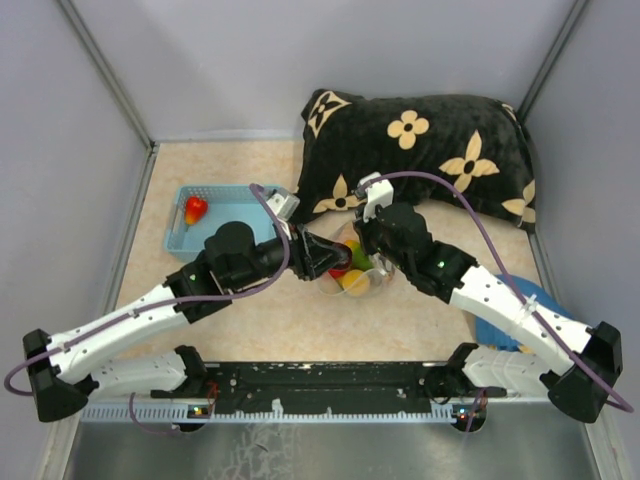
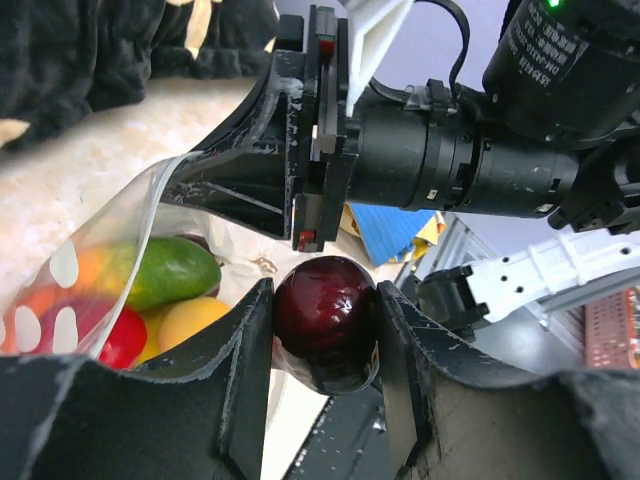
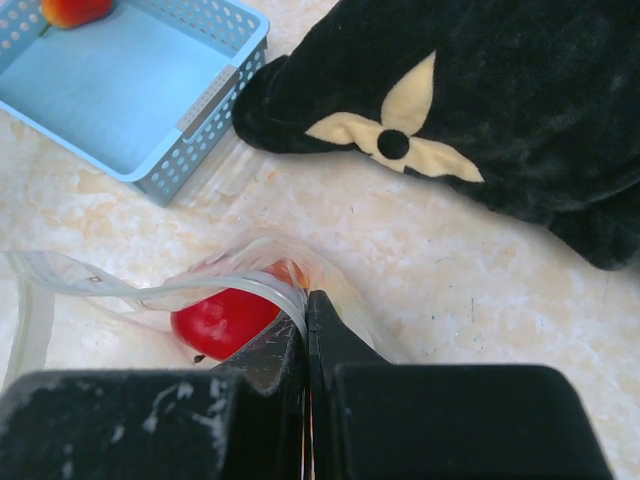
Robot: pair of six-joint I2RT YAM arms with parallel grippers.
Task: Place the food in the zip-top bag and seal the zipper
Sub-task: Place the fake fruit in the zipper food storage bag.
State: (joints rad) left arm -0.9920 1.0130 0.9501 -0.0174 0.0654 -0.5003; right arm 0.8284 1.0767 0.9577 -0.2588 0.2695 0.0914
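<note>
My left gripper (image 2: pixel 326 300) is shut on a dark brown-red round toy fruit (image 2: pixel 326 335), held just outside the mouth of the zip-top bag (image 2: pixel 95 255). The clear, white-dotted bag lies at mid-table (image 1: pixel 358 283) and holds a green (image 2: pixel 170 270), a yellow (image 2: pixel 195 318) and a red piece of food (image 3: pixel 222 320). The zipper (image 3: pixel 200 287) is pinched in my shut right gripper (image 3: pixel 307 300), which lifts that side so the mouth gapes. From above the two grippers, left (image 1: pixel 325 256) and right (image 1: pixel 374 255), meet over the bag. One red-orange fruit (image 1: pixel 196 208) lies in the basket.
A light blue plastic basket (image 1: pixel 240 205) stands at the back left. A black pillow with cream flowers (image 1: pixel 420 150) fills the back right, close behind the bag. A blue cloth (image 1: pixel 500 330) lies under the right arm. Grey walls enclose the table.
</note>
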